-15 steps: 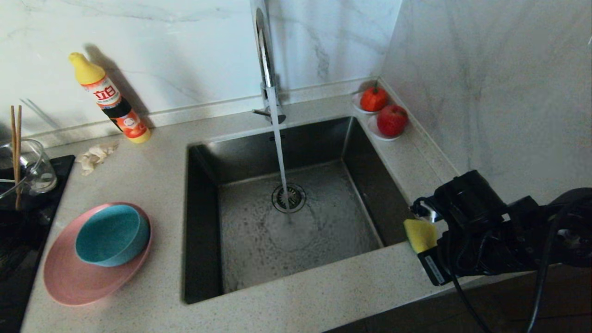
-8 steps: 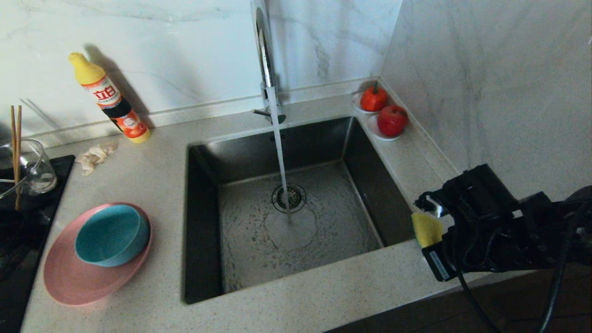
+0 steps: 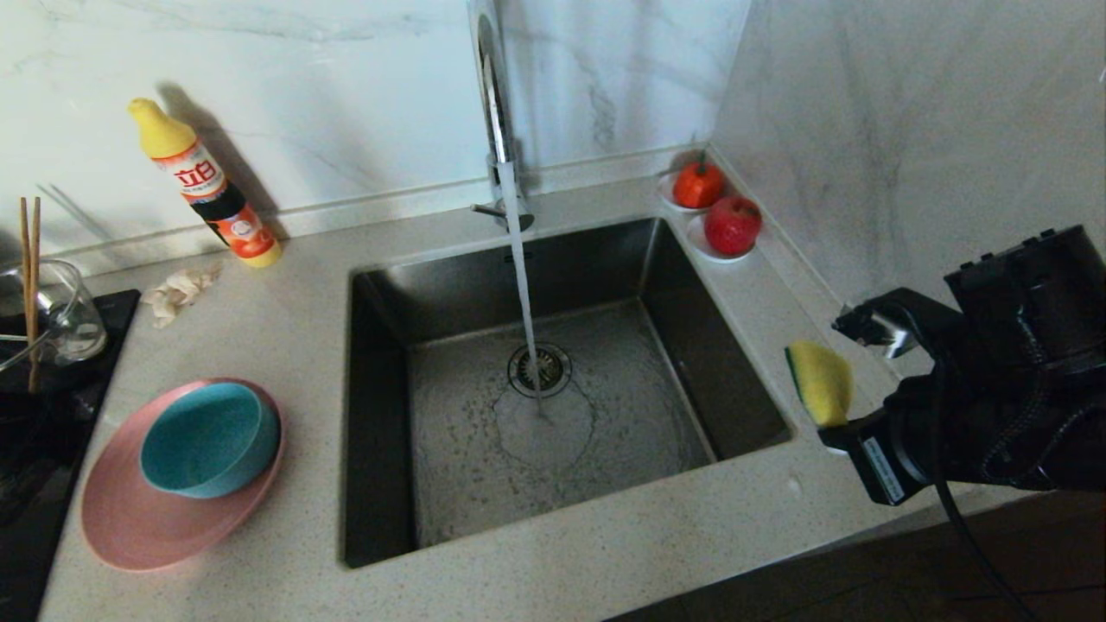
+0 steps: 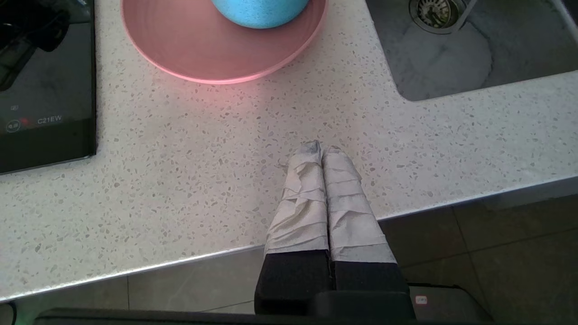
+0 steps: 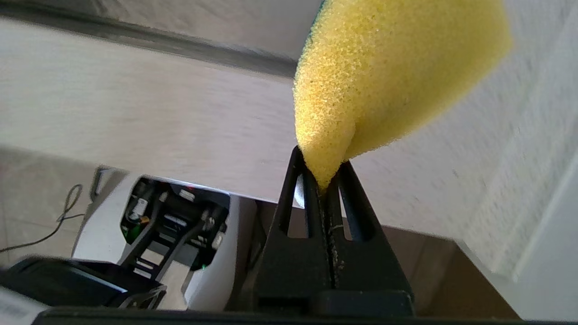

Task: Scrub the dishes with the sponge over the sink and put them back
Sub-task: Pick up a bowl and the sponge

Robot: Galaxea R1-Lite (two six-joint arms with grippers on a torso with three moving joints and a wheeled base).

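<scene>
Hob (image 3: 52, 415): black, far left; chopsticks (image 3: 31, 285) in jug.
Counter (image 3: 285, 337): speckled stone, marble walls; teal bowl (image 3: 210, 439) on pink plate (image 3: 130, 518).
Left gripper (image 4: 321, 155): closed, empty, at counter edge.
Sink (image 3: 553, 432): tap running.
Right gripper (image 5: 323, 180): clamps sponge (image 3: 819, 383), right of sink.

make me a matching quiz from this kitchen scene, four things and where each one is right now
Things:
1. sponge
2. bowl
3. chopsticks
4. soap bottle

Places:
A. standing in the glass jug
B. on the pink plate
C. pinched in the right pincer
D. against the back wall, left of the tap

Pairs: 1-C, 2-B, 3-A, 4-D
</scene>
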